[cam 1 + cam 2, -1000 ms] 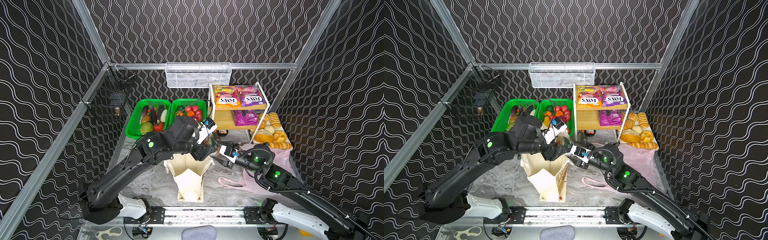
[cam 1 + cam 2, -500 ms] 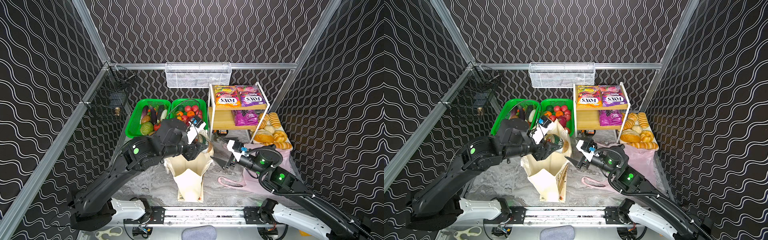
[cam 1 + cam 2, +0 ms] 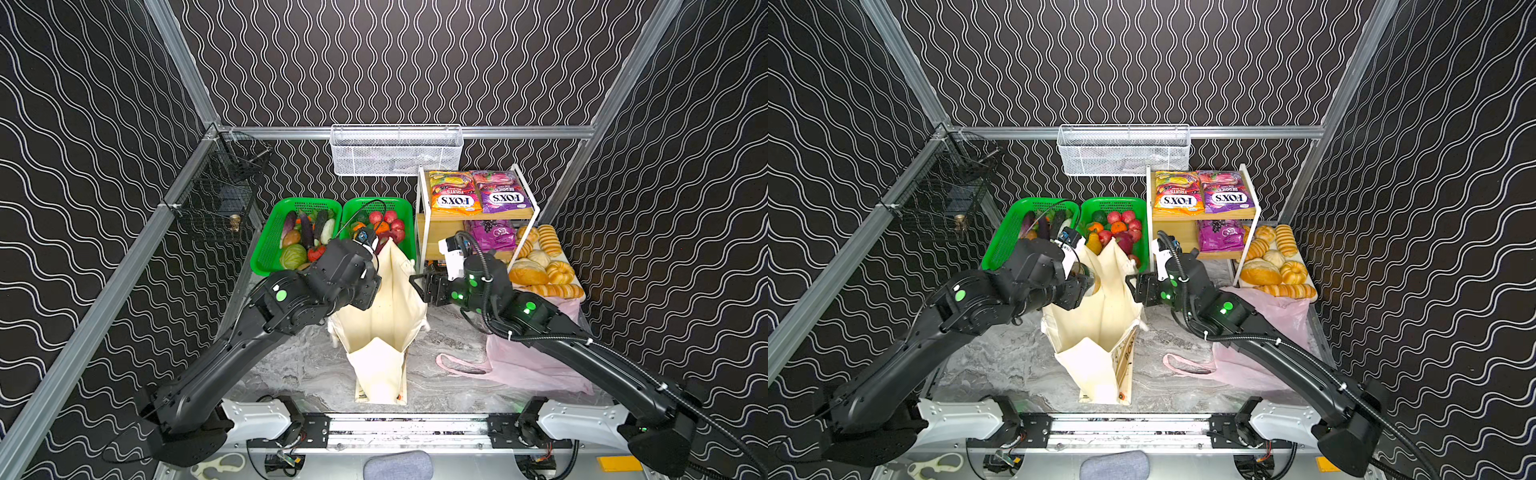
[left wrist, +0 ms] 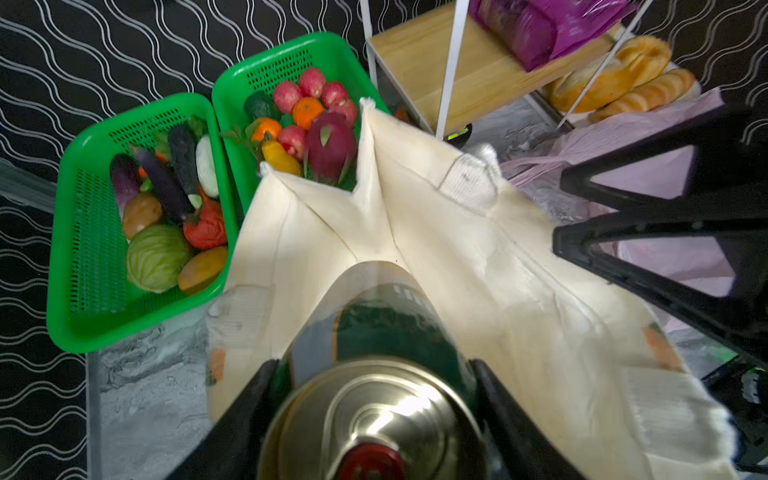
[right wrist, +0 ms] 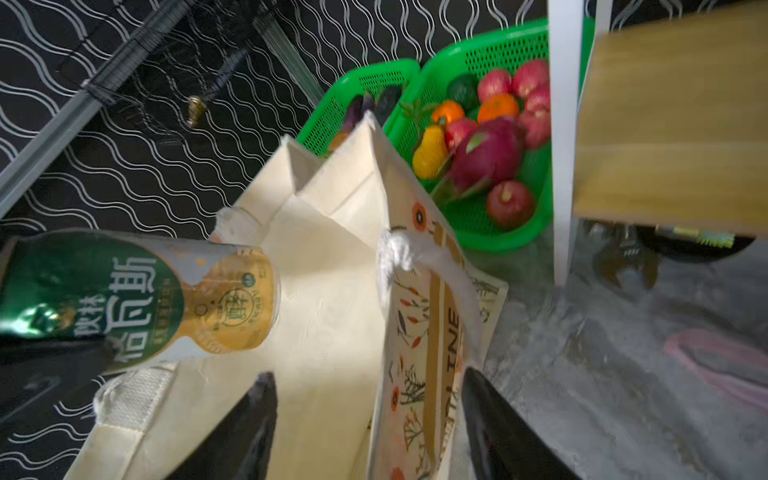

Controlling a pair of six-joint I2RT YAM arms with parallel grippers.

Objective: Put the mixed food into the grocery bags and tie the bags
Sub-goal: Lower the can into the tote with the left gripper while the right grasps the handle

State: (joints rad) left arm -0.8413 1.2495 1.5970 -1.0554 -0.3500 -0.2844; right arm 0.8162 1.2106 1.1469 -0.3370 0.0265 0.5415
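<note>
Left pincer (image 4: 374, 368) grips green drink can (image 5: 137, 299), long axis pointing into tote (image 3: 386, 316).

— What's ahead of the fingers on the left gripper (image 4: 372, 368)?
— The open mouth of the cream canvas tote (image 4: 457, 249), clear inside. The green drink can (image 4: 386, 328) fills the gap between them.
— Beyond the tote?
— The fruit basket (image 4: 291, 54), just past its far edge.
— And the right gripper (image 5: 368, 376)?
— Its fingers stand apart astride the tote's printed wall, one over the inside and one outside. There is bare tabletop (image 5: 623, 353) beside the outer finger, and the rack's white post (image 5: 563, 166) farther ahead.
</note>
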